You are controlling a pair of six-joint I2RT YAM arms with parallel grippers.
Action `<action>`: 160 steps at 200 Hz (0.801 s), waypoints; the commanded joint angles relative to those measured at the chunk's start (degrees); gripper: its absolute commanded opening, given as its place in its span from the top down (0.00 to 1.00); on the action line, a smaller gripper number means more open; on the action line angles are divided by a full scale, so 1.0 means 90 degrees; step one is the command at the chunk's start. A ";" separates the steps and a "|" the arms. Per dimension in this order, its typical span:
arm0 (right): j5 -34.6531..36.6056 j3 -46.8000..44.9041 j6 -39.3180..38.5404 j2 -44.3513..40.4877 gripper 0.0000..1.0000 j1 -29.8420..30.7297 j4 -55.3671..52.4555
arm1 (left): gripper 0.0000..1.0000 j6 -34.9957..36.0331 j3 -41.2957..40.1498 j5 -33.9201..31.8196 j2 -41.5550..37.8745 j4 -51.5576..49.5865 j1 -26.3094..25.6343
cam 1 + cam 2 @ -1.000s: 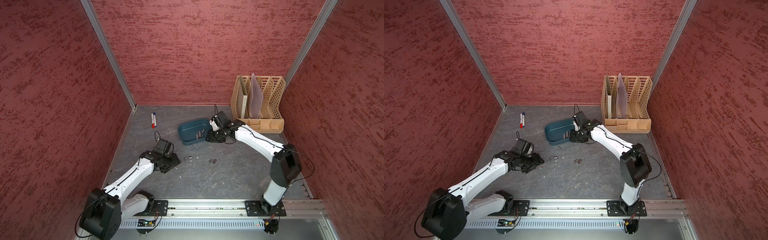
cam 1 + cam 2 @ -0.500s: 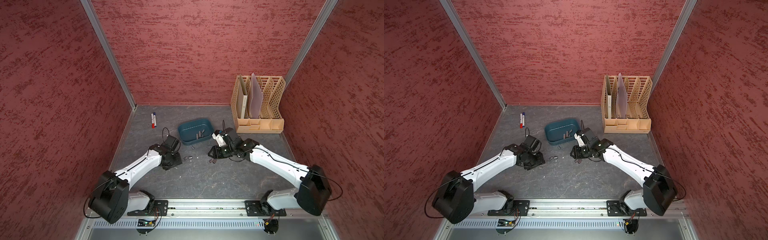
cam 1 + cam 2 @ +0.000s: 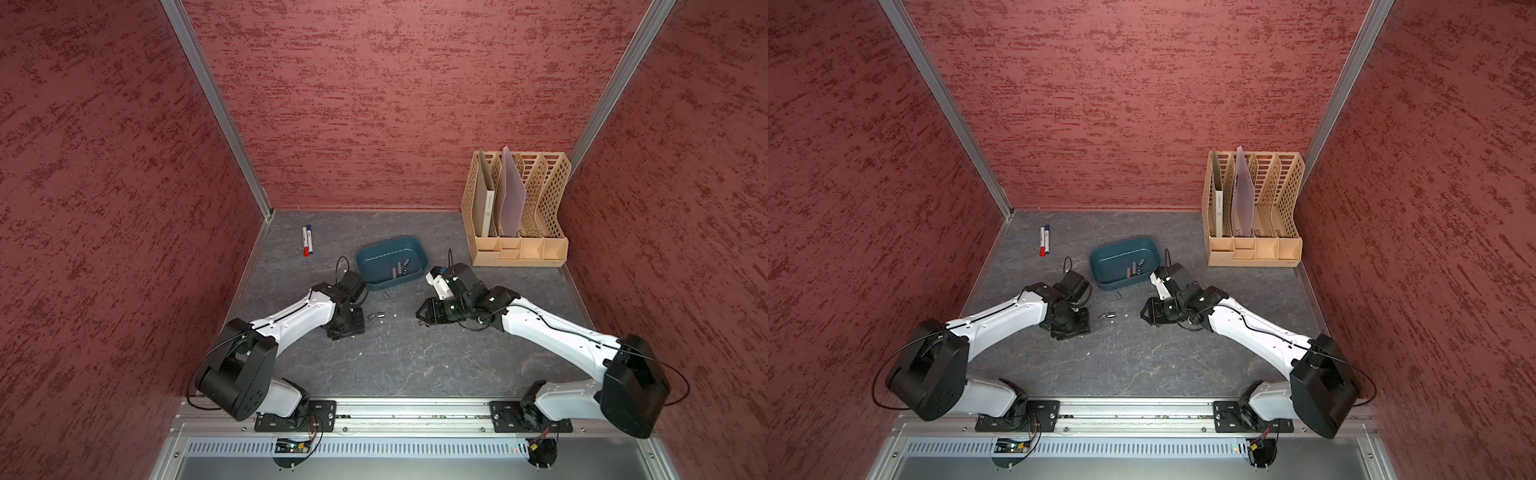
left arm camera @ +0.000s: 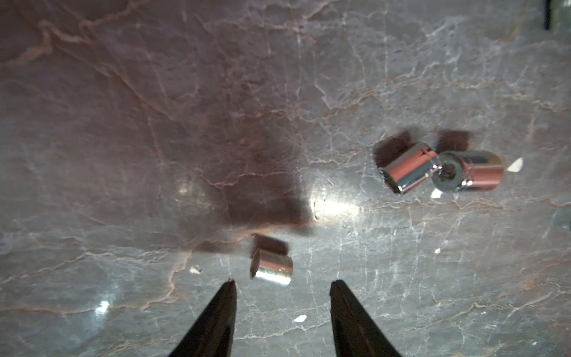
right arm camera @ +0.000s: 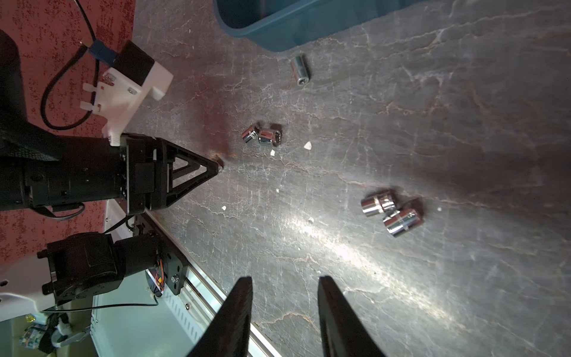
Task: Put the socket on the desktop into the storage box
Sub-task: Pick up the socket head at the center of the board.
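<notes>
- Pointing down at the dark veined surface [image 3: 415,361], the left gripper [image 4: 283,283] has its jaws moderately apart and empty; a small chrome socket [image 4: 272,267] lies just ahead of the tips, in line with the gap but not gripped.
- Farther ahead of that gripper, two stubby sockets [image 4: 408,168] lie touching (one's open mouth against the other's end).
- The right gripper [image 5: 285,279] also holds nothing, its jaws narrowly parted over the surface; another touching pair of sockets [image 5: 378,202] lies ahead of it.
- In both top views the teal storage box [image 3: 374,259] stands at about 12 o'clock from the space between the two grippers, with several sockets [image 3: 394,272] lying inside it.
- One slim socket [image 3: 385,294] lies loose on the surface just outside the box's 6 o'clock wall.
- A beige lattice file rack [image 3: 519,249] stands in the 2 o'clock corner, holding two upright folders [image 3: 511,195]; two markers [image 3: 308,240] lie side by side at 10 o'clock.
</notes>
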 commanded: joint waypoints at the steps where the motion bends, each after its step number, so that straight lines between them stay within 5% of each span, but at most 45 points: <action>1: -0.0093 0.0006 0.0061 -0.0020 0.60 0.0063 0.0236 | 0.49 0.0173 0.0102 -0.0200 0.0148 -0.0023 -0.0079; 118: -0.0125 -0.0117 0.0140 0.0034 0.60 0.0113 0.0349 | 0.56 0.0243 0.0087 -0.0530 0.0604 0.0199 -0.0319; 160: -0.0104 -0.0130 0.0150 0.0034 0.60 0.0113 0.0356 | 0.67 0.0228 0.0117 -0.0592 0.0720 0.0233 -0.0410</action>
